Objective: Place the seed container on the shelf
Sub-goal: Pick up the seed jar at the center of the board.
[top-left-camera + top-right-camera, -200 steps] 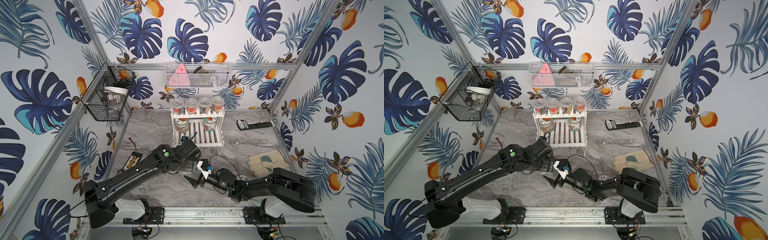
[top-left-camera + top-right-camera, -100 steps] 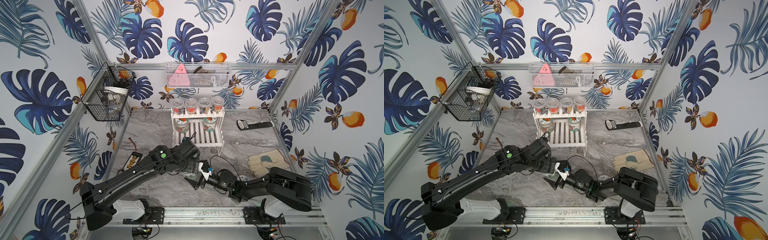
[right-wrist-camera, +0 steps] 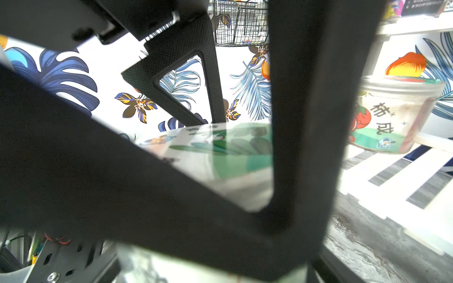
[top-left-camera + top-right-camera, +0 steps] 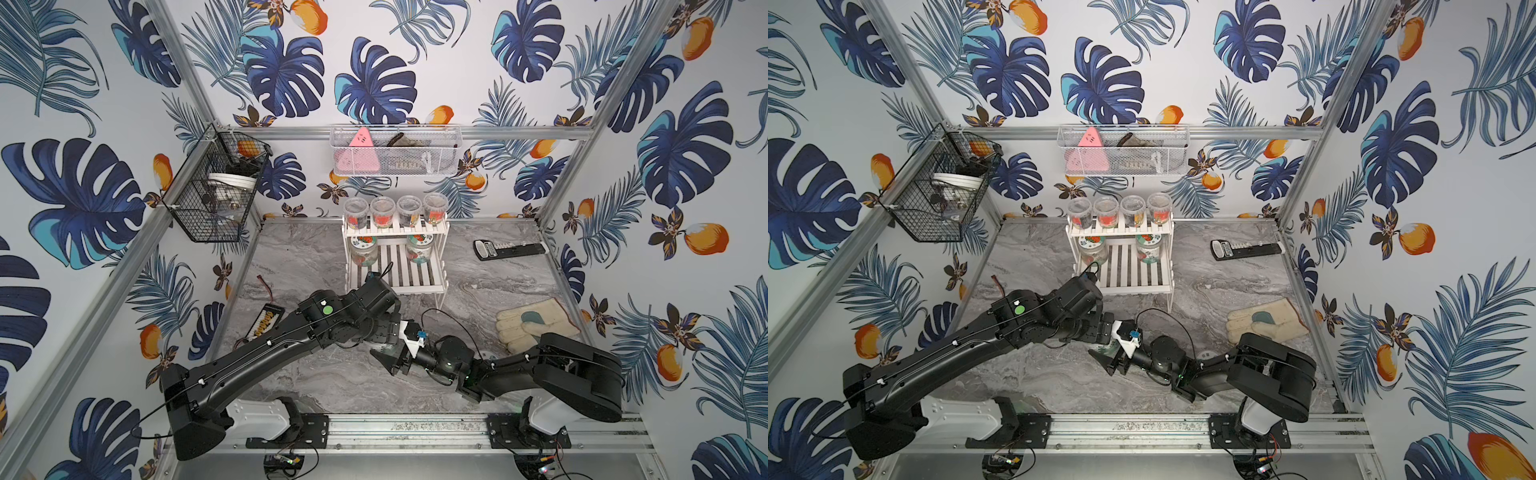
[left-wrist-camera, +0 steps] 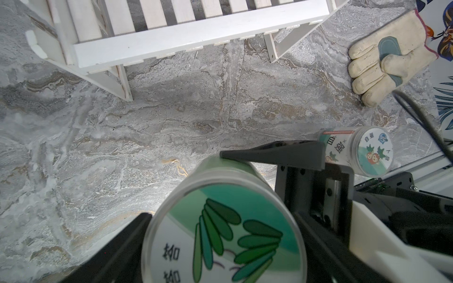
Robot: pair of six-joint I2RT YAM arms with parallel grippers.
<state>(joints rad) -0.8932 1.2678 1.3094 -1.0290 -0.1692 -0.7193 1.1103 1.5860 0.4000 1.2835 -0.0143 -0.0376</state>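
Handover of seed container, shelf placement not begun

Green-leaf-lidded seed container (image 5: 220, 245) sits between the two pincers, which meet at centre frame in both top views. That spot is below the shelf (image 4: 399, 270) in the frame and clear of it. Across the container's body the right pincer (image 4: 390, 359) is closing. Either side of the lid stands a finger of the left pincer (image 5: 220, 218); the view is too close to tell whether they press it or stand clear.

Step in hand, by my read: passing the container from one arm to the other. The shelf's lower tier has two jars (image 4: 363, 251) at its ends with bare slats between, and the upper tier holds four cups (image 4: 382, 208). The next move calls for one arm alone to carry the container up-frame. It must stay level and land on the bare middle slats without knocking either jar.
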